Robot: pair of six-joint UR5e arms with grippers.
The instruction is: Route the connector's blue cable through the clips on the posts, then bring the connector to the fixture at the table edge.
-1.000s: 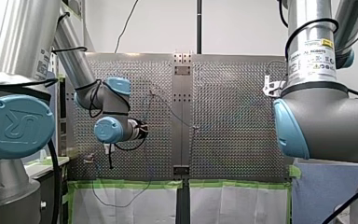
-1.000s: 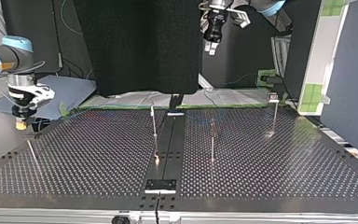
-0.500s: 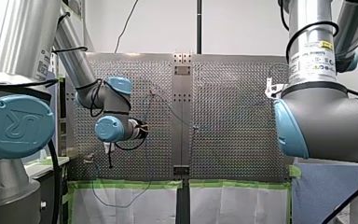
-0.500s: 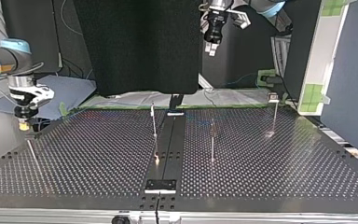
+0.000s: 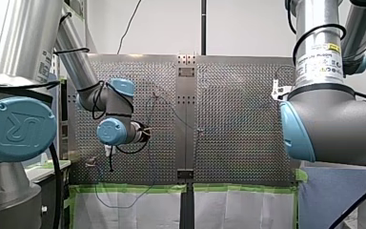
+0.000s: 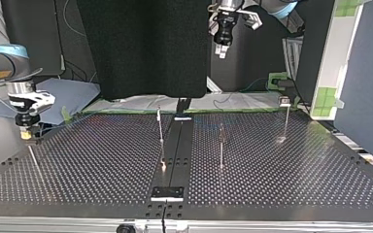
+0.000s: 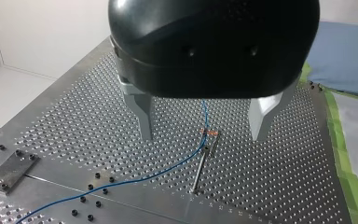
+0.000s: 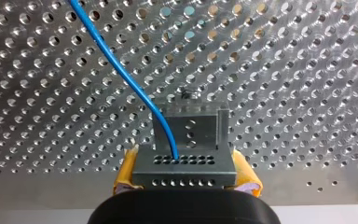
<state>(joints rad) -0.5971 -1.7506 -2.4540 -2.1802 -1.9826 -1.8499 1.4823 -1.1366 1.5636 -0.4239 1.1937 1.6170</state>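
The perforated metal surface (image 6: 102, 165) is a flat plate of evenly spaced round holes, split down its middle by a dark plain strip (image 6: 172, 155).

My left pincer (image 7: 203, 133) has a rounded, glossy black body that cuts off much of what lies beneath it. Its two tapered metal fingers (image 7: 142, 109) stand well apart with nothing between them. In the top view it hangs high above the surface's far edge.

My right pincer (image 8: 185, 158) is at the surface's left edge in the top view, near the far corner. Its yellow pads (image 8: 127, 175) are clamped on the connector (image 8: 186, 176), a grey rectangular block with rows of small holes. Just ahead of the connector stands the fixture (image 8: 191, 128), a grey angled metal bracket with holes in its face. I cannot tell whether the two touch.

Three thin upright posts (image 6: 221, 148) stand toward the middle and the far right corner in the top view.

The blue cable (image 8: 121, 74) leaves one hole in the connector. In the left wrist view it runs past a slim post (image 7: 203, 163) tipped with an orange clip (image 7: 209, 133). Whether it sits inside the clip is too small to make out.
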